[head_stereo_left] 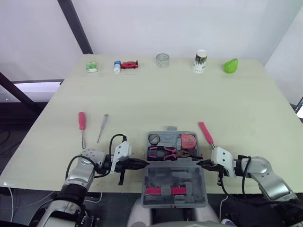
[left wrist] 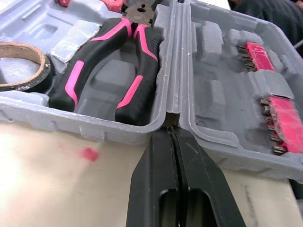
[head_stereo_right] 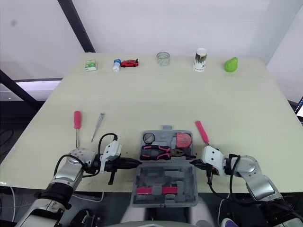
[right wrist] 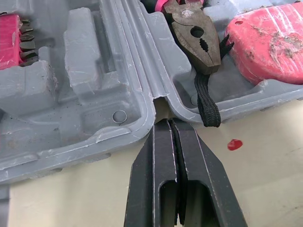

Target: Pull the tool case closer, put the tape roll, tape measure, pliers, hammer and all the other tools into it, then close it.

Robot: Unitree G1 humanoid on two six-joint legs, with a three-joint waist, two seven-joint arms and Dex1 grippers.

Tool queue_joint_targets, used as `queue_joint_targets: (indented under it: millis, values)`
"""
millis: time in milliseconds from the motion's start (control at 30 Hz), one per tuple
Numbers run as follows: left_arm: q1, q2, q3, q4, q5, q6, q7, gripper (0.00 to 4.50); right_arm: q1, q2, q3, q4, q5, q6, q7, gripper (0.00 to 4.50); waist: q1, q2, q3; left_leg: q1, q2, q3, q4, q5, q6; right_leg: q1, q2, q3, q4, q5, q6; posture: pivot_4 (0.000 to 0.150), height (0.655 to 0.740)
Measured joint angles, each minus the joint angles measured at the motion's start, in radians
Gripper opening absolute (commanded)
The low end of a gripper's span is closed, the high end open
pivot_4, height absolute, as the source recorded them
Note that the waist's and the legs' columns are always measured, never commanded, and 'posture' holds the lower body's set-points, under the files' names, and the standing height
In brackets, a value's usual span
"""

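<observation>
The grey tool case (head_stereo_left: 171, 134) lies open at the table's front edge, its lid (head_stereo_left: 174, 182) hanging over the edge. Its tray holds a tape roll (head_stereo_left: 154, 139), pink-and-black pliers (head_stereo_left: 162, 153) and a red tape measure (head_stereo_left: 189, 141). My left gripper (head_stereo_left: 144, 164) is shut, its tip touching the hinge on the case's left side (left wrist: 173, 137). My right gripper (head_stereo_left: 200, 163) is shut too, pressed to the hinge on the right side (right wrist: 171, 125). On the table lie a pink-handled screwdriver (head_stereo_left: 82, 121), a thin metal tool (head_stereo_left: 102, 126) and a pink-handled tool (head_stereo_left: 205, 132) just right of the case.
Along the far edge stand a green packet (head_stereo_left: 92, 66), a small bottle (head_stereo_left: 117, 66), a red toy car (head_stereo_left: 129, 65), a glass (head_stereo_left: 162, 60), a cup (head_stereo_left: 200, 61) and a green pear (head_stereo_left: 230, 65). Red bit holders (head_stereo_left: 163, 191) sit in the lid.
</observation>
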Motion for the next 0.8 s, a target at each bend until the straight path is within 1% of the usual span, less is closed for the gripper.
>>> queue_joint_targets:
  millis: [267, 500, 800]
  values:
    - [-0.068, -0.015, 0.025, 0.069, 0.005, -0.006, 0.059, 0.04, -0.054, 0.038, -0.001, 0.058, -0.02, -0.027, -0.041, 0.0, -0.001, 0.0, 0.0, 0.0, 0.0, 0.0, 0.0, 0.0, 0.0, 0.0, 0.0, 0.0, 0.0, 0.0, 0.0, 0.15, 0.74]
    - [-0.093, -0.022, 0.032, 0.102, 0.014, -0.025, 0.088, 0.04, -0.101, 0.065, -0.002, 0.12, -0.041, -0.062, -0.081, 0.0, -0.001, 0.0, 0.0, -0.001, 0.0, 0.0, 0.001, 0.0, 0.0, 0.0, 0.0, 0.0, 0.0, 0.0, 0.0, 0.15, 0.74]
    - [-0.117, -0.029, 0.032, 0.107, 0.034, -0.028, 0.13, 0.04, -0.117, 0.075, -0.003, 0.156, -0.05, -0.099, -0.113, 0.0, -0.001, 0.0, 0.0, -0.001, 0.0, 0.0, 0.001, 0.0, 0.0, 0.0, 0.0, 0.0, 0.0, 0.0, 0.0, 0.15, 0.74]
